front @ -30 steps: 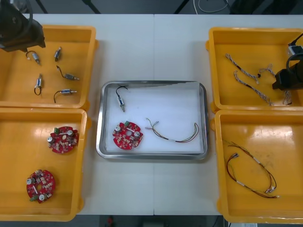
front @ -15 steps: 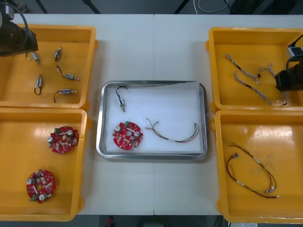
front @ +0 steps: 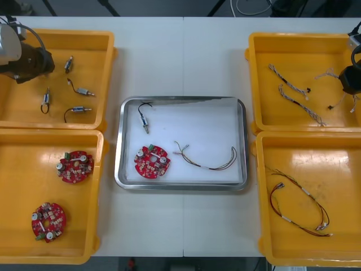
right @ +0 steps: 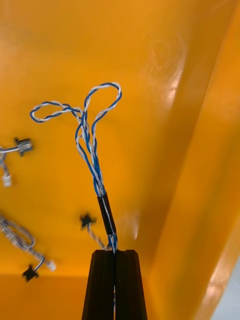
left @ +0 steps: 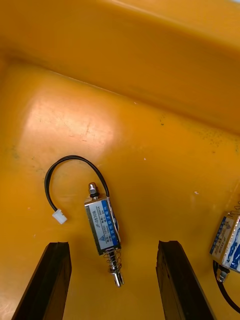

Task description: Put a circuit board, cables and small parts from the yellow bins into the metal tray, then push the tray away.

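Right gripper (right: 115,252), two o'clock of tray (front: 181,186), clenched on cable (right: 92,150) end: thin pinch, possibly slipping in transit; left gripper (left: 115,244), ten o'clock, released over metal part (left: 102,225).

The end of the blue and white cable (right: 106,214) hides between the right fingers (right: 102,285); one small metal part (left: 226,242) is cropped by the frame edge.
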You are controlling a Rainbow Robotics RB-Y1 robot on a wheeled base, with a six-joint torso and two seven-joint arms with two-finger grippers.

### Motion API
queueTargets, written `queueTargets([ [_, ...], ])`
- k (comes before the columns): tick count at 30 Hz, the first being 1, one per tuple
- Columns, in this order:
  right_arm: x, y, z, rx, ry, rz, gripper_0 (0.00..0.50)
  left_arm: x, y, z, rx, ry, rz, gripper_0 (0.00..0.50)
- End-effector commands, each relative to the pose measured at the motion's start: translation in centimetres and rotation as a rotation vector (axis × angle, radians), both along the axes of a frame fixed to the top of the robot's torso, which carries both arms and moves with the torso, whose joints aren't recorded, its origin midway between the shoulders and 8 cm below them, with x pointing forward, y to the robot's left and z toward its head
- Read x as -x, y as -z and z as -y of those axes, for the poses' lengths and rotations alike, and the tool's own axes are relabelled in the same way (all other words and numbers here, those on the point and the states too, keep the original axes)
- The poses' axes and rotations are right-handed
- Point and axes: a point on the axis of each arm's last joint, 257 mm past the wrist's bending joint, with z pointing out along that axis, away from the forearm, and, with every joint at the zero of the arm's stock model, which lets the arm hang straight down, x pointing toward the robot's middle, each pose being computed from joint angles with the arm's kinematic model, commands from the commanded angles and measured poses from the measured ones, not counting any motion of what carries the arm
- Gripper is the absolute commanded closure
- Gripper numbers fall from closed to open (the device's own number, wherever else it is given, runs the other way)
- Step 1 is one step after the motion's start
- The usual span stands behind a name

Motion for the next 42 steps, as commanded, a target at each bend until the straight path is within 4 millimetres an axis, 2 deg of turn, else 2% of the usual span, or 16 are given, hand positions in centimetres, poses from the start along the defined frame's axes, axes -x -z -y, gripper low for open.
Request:
queueTargets([
  [1, 1.3, -4.7, 0.6, 0.031, -0.007, 0.031, 0.500, -2.3, -2.8, 1.9, -0.036, 0.049, 0.082, 0.000],
  [8, 4.9, -7.2, -2.5, 0.067, -0.115, -0.023, 0.500, -2.7, -2.3, 1.6, -0.054, 0.047, 0.104, 0.000],
  [12, 4.7, -8.9, -5.2, 0.078, -0.212, 0.055, 0.500, -2.7, -2.0, 1.5, -0.058, 0.046, 0.107, 0.000],
  [13, 4.7, -9.9, -6.8, 0.080, -0.269, 0.094, 0.500, -2.8, -2.1, 1.4, -0.064, 0.047, 0.119, 0.000],
  [15, 4.7, -10.5, -7.8, 0.086, -0.303, 0.114, 0.500, -3.0, -2.1, 1.3, -0.067, 0.047, 0.129, 0.000],
  [16, 4.8, -11.2, -9.6, 0.100, -0.364, 0.142, 0.500, -3.0, -1.9, 1.1, -0.071, 0.046, 0.138, 0.012],
  [18, 4.9, -11.7, -10.8, 0.112, -0.397, 0.159, 0.500, -3.0, -1.8, 1.1, -0.074, 0.045, 0.142, 0.035],
  [19, 5.1, -12.5, -12.7, 0.143, -0.454, 0.183, 0.500, -2.9, -1.7, 1.0, -0.075, 0.046, 0.141, 0.051],
  [22, 5.6, -13.1, -15.6, 0.182, -0.543, 0.208, 0.500, -2.9, -1.5, 1.0, -0.075, 0.047, 0.138, 0.058],
  [23, 5.7, -13.1, -16.1, 0.187, -0.557, 0.210, 0.500, -2.9, -1.5, 1.1, -0.073, 0.047, 0.138, 0.058],
  [24, 6.2, -13.1, -17.8, 0.205, -0.609, 0.216, 0.500, -2.9, -1.6, 1.1, -0.072, 0.047, 0.138, 0.060],
  [25, 6.3, -13.1, -18.3, 0.210, -0.624, 0.217, 0.500, -2.8, -1.4, 1.1, -0.072, 0.048, 0.136, 0.058],
  [30, 8.0, -12.2, -23.9, 0.265, -0.787, 0.232, 0.500, -2.5, -0.5, 0.7, -0.078, 0.045, 0.123, 0.060],
  [33, 8.7, -11.6, -26.1, 0.276, -0.844, 0.232, 0.500, -2.3, 0.0, 0.6, -0.079, 0.044, 0.115, 0.059],
  [36, 9.6, -10.0, -28.5, 0.287, -0.912, 0.206, 0.500, -2.1, 0.4, 0.4, -0.085, 0.044, 0.110, 0.059],
  [42, 10.4, -6.7, -31.6, 0.350, -0.984, 0.151, 0.500, -1.8, 1.2, 0.1, -0.093, 0.046, 0.109, 0.058],
])
